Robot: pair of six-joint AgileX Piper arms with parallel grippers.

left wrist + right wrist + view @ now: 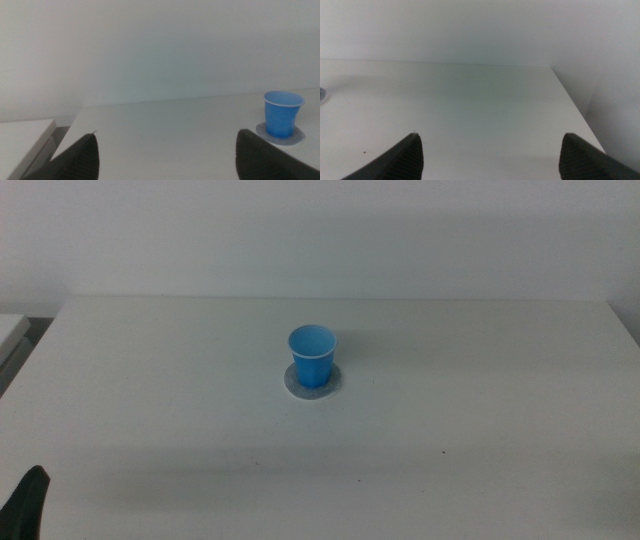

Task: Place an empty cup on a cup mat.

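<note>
The bright blue cup (312, 355) stands upright and empty on the grey speckled cup mat (313, 383) at the middle of the white table. In the left wrist view the cup (282, 113) sits on the mat (280, 136), well beyond the jaws. My left gripper (167, 155) is open and empty, back at the table's near left; one jaw tip (28, 500) shows at the middle view's bottom left corner. My right gripper (490, 155) is open and empty over the table's right part, out of the middle view. A sliver of the mat (322, 94) shows in the right wrist view.
The white table (480, 430) has its right edge (575, 107) close to my right gripper. A lower pale surface (25, 135) lies off the table's left side. A plain white wall stands behind.
</note>
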